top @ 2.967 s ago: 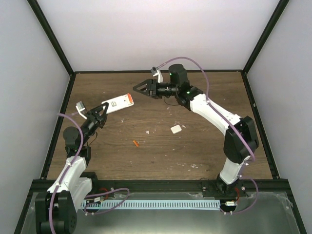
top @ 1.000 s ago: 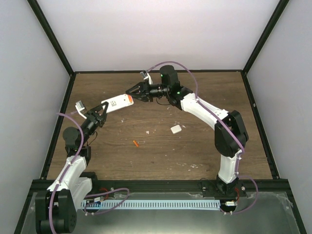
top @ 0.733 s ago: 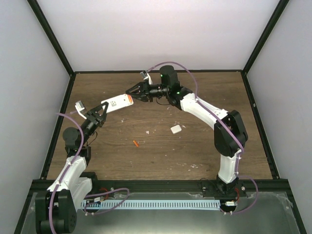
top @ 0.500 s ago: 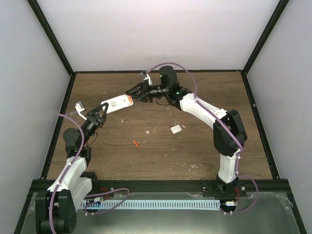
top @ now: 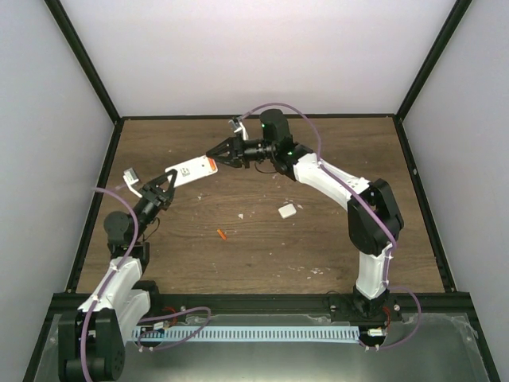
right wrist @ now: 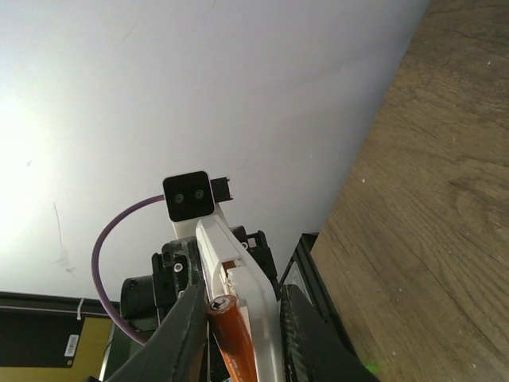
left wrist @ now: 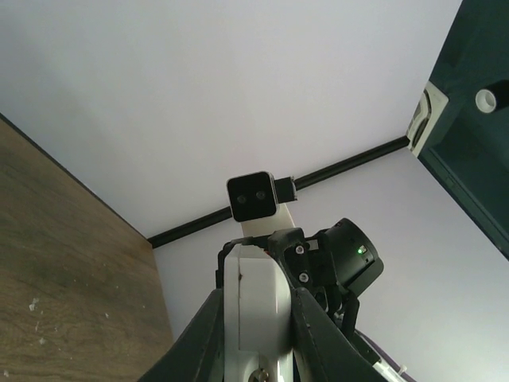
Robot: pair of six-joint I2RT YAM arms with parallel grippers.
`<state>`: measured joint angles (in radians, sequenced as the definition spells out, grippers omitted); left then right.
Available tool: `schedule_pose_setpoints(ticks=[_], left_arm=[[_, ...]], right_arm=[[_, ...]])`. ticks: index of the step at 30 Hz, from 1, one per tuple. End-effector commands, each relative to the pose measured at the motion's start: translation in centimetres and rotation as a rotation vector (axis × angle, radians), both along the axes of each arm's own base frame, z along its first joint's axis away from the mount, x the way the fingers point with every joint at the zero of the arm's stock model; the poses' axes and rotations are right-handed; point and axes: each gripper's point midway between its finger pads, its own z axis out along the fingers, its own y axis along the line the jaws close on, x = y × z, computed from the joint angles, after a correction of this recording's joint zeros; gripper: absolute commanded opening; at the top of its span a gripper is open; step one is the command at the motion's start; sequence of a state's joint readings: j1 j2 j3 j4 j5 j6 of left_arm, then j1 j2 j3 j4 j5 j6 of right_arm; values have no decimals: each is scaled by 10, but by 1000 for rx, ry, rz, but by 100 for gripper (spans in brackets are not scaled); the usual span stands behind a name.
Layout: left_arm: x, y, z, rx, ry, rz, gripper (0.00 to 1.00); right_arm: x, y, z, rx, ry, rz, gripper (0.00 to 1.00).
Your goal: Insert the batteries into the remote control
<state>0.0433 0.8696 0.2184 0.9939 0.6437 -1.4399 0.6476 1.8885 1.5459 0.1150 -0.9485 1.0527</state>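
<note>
batteries (top: 222,234) — 2 | remote control (top: 191,169) — 1 | loose white cover piece (top: 287,211) — 1 | arms (top: 334,179) — 2

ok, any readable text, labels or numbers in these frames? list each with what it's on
No text is legible in any view.
remote control: dark print on its label in the top view, too small to read.
white sticker on the yellow panel, bottom-left of the right wrist view: blurred, unreadable.
battery at the remote's end: no marking legible.
</note>
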Motion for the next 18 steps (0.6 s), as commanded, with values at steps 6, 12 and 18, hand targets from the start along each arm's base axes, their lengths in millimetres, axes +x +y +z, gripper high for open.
schedule_pose_setpoints(ticks=[6, 12, 18], left_arm=[[4, 2, -9, 2, 26, 15, 0], [5, 2, -11, -1, 33, 16, 0], [5, 2, -8, -16, 38, 11, 0]], right_arm=[[-21, -3, 10, 17, -89, 50, 16], [-19, -5, 3, -19, -141, 37, 11], [-12, -9, -5, -65, -217, -5, 8]])
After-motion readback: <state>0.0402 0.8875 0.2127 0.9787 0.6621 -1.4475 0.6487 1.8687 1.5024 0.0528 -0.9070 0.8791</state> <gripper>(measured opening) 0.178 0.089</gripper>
